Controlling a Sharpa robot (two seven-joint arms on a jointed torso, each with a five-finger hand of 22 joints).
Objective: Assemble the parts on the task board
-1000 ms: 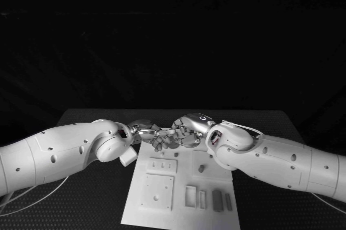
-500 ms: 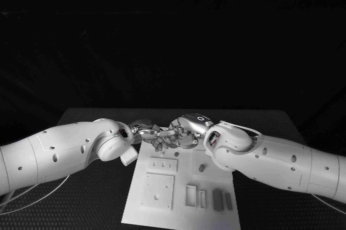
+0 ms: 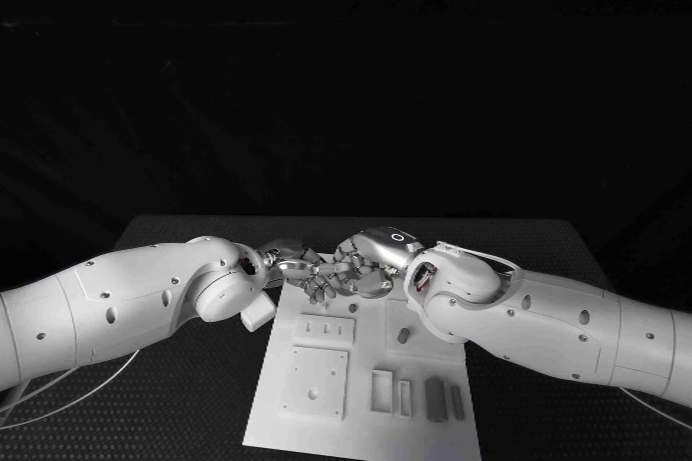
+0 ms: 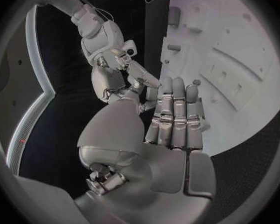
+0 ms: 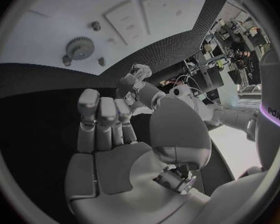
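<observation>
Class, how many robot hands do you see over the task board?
2: the left hand and the right hand, close together above the far end of the task board.

a robotics lab: black-draped table (image 3: 188, 381) and cluttered equipment racks (image 5: 230, 45) with cables.

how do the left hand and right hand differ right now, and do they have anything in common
In the head view the left hand comes in from the task board's left side, the right hand from its right. The left wrist view shows the left hand's fingers straight and side by side; the right wrist view shows the right hand's fingers curled. Both meet over the board's far end, the right hand seemingly holding a small part.
</observation>
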